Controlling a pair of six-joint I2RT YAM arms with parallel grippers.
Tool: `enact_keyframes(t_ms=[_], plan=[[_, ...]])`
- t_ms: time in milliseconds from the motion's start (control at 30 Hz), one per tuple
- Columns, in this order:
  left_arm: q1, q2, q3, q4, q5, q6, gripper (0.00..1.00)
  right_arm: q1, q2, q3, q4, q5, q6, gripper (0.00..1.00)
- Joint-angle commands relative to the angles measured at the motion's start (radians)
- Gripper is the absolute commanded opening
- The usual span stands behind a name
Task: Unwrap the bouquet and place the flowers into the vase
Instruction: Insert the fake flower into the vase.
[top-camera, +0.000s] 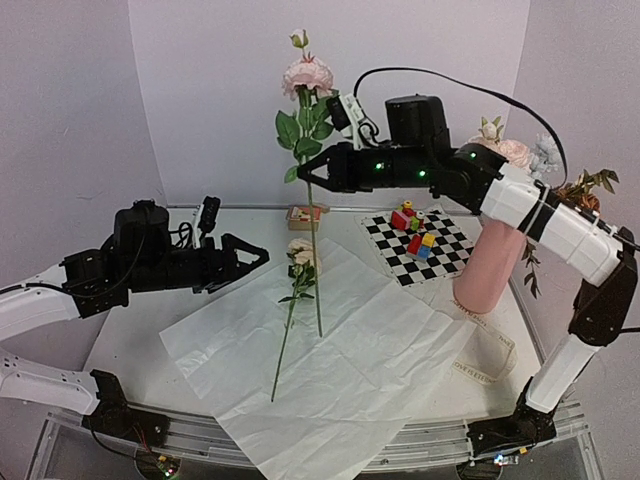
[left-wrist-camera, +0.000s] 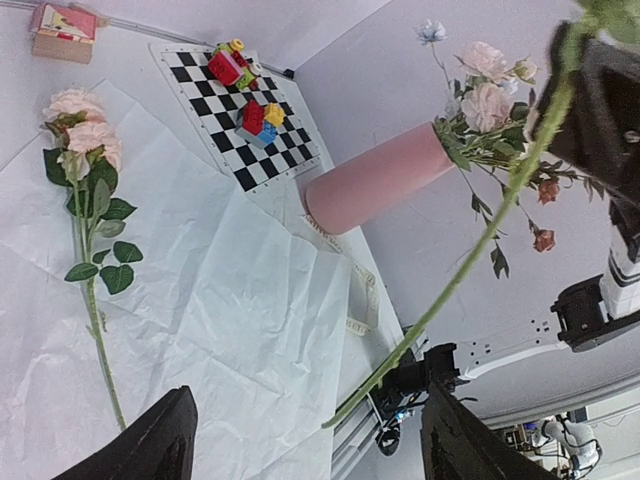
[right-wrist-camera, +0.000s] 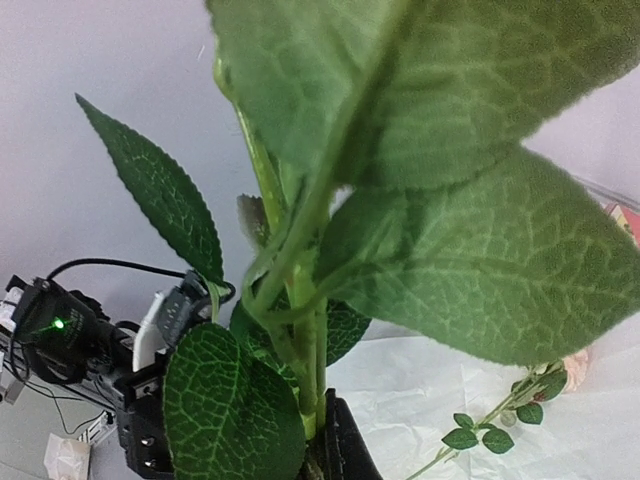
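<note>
My right gripper (top-camera: 306, 172) is shut on the green stem of a pink rose (top-camera: 307, 75) and holds it upright above the unfolded white paper (top-camera: 350, 380). Up close, that stem (right-wrist-camera: 305, 340) and its big leaves fill the right wrist view, with a dark finger (right-wrist-camera: 348, 452) against it. A second flower (top-camera: 299, 256) lies on the paper, bloom away from me. My left gripper (top-camera: 256, 258) hangs open and empty left of the held stem (left-wrist-camera: 470, 260); its fingers (left-wrist-camera: 150, 445) frame the paper. The pink vase (top-camera: 490, 265) stands at the right with blooms (top-camera: 505, 148) in it.
A checkered mat (top-camera: 440, 255) with several coloured toy blocks (top-camera: 415, 225) lies beside the vase. A small box (top-camera: 303, 215) sits at the back of the table. Walls close in behind and at both sides.
</note>
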Motion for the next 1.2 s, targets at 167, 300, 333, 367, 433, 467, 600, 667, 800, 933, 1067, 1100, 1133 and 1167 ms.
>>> enact_keyframes(t_ms=[167, 300, 333, 367, 433, 467, 600, 667, 800, 933, 1067, 1100, 1133, 1167], plan=[[-0.003, 0.007, 0.002, -0.028, -0.037, 0.011, 0.78, 0.000, -0.207, 0.122, -0.020, 0.258, -0.230, 0.00], [-0.004, 0.022, 0.014, -0.041, -0.037, 0.030, 0.77, 0.000, -0.271, 0.164, -0.020, 0.439, -0.313, 0.00], [-0.003, 0.026, 0.018, -0.045, -0.036, 0.034, 0.77, 0.000, -0.282, 0.183, -0.019, 0.473, -0.335, 0.00], [-0.003, 0.032, 0.020, -0.047, -0.036, 0.039, 0.77, 0.000, -0.293, 0.199, -0.020, 0.504, -0.358, 0.00], [-0.003, 0.041, 0.026, -0.050, -0.033, 0.047, 0.77, 0.000, -0.313, 0.231, -0.020, 0.554, -0.401, 0.00], [-0.004, 0.046, 0.028, -0.051, -0.032, 0.049, 0.77, 0.000, -0.323, 0.246, -0.020, 0.573, -0.419, 0.00], [-0.004, 0.060, 0.031, -0.054, -0.031, 0.052, 0.77, 0.000, -0.371, 0.281, -0.017, 0.653, -0.507, 0.00], [-0.004, 0.064, 0.028, -0.054, -0.032, 0.051, 0.77, 0.000, -0.389, 0.299, -0.013, 0.696, -0.541, 0.00], [-0.004, 0.068, 0.022, -0.053, -0.037, 0.044, 0.77, 0.000, -0.433, 0.283, 0.083, 0.735, -0.596, 0.00], [-0.003, 0.082, 0.024, -0.054, -0.039, 0.043, 0.77, 0.000, -0.454, 0.245, 0.233, 0.735, -0.672, 0.00], [-0.003, 0.103, 0.033, -0.053, -0.030, 0.040, 0.77, 0.000, -0.399, 0.335, 0.295, 0.755, -0.742, 0.00], [-0.003, 0.106, 0.035, -0.054, -0.028, 0.039, 0.77, 0.000, -0.381, 0.358, 0.307, 0.759, -0.758, 0.00], [-0.004, 0.110, 0.036, -0.054, -0.028, 0.038, 0.77, 0.000, -0.365, 0.378, 0.319, 0.760, -0.773, 0.00], [-0.004, 0.112, 0.037, -0.053, -0.028, 0.036, 0.77, 0.000, -0.352, 0.397, 0.330, 0.762, -0.792, 0.00]])
